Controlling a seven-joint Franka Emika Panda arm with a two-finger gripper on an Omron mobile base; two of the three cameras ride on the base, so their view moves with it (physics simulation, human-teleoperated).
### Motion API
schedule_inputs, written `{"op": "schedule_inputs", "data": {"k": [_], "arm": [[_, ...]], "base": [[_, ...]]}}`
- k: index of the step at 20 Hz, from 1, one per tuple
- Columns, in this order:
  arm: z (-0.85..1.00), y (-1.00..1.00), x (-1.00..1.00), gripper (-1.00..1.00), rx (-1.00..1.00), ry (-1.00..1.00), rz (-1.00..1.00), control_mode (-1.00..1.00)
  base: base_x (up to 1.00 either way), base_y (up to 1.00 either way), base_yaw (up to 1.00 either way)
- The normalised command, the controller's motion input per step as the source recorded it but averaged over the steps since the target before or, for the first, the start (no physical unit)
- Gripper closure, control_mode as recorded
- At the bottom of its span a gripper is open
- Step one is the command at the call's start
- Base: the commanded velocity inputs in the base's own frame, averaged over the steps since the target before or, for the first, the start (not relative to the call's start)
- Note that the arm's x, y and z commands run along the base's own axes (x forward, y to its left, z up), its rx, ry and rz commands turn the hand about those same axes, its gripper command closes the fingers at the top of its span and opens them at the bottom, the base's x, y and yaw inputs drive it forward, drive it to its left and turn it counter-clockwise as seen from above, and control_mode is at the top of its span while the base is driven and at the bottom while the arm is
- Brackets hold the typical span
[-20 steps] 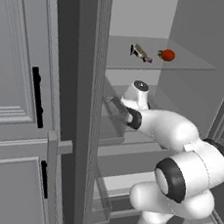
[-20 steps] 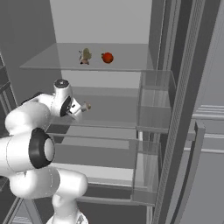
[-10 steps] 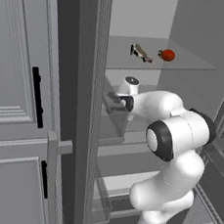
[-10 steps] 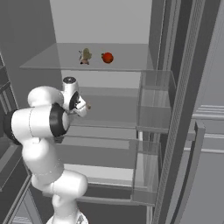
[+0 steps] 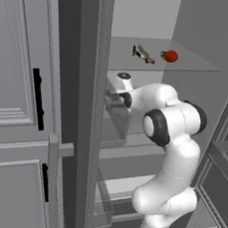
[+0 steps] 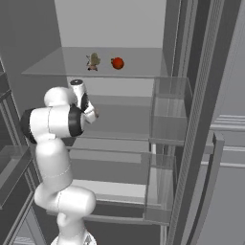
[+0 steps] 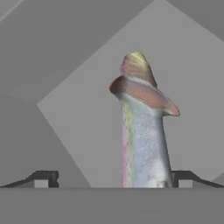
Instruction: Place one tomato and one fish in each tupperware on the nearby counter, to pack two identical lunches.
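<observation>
The arm's smooth white, rounded links with dark joints reach into an open grey fridge, and the gripper hangs at the height of the middle shelf. Its 2 small dark, blocky finger tips stand spread wide apart, and nothing is clamped between them. In the hand view a fish runs straight ahead from the gripper, in the gap between the finger tips. It is slim and tube-shaped, with a pale, glossy body streaked pink and yellow-green. Its far end flares into a reddish-brown fin with a yellowish tip. It passes just beside the tip on the right of that view and well apart from the other one; whether it touches the near tip cannot be told. It lies on a flat, matt grey surface. Above the gripper and beyond it, a thin, see-through glass shelf carries a small dark, streaky shelf fish. A round, glossy red tomato sits just beside it, the 2 apart. The shelf fish is not the one seen by the hand. Just below the gripper hangs a clear, box-shaped door bin with thin, straight walls.
</observation>
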Motion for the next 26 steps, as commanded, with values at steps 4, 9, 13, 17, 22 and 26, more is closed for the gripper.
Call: {"op": "schedule_inputs", "data": {"k": [4, 9, 13, 17, 22, 26], "arm": [[-0.77, -0.04, -0.16, 1.0, -0.04, 0.1, -0.2, -1.0], [-0.69, -0.5, -0.86, 1.0, 0.0, 0.13, -0.25, -1.0], [-0.37, -0.91, -1.0, 1.0, 0.02, 0.08, -0.2, -1.0], [-0.11, -0.95, -1.0, 1.0, 0.06, 0.0, -0.14, -1.0], [-0.03, -0.75, -1.0, 1.0, 0.05, 0.0, -0.09, -1.0], [0.33, -0.32, -1.0, 1.0, 0.0, 0.0, -0.01, -1.0]], "base": [[0.0, 0.0, 0.0], [0.0, 0.0, 0.0], [0.0, 0.0, 0.0], [0.0, 0.0, 0.0], [0.0, 0.0, 0.0], [0.0, 0.0, 0.0]]}}
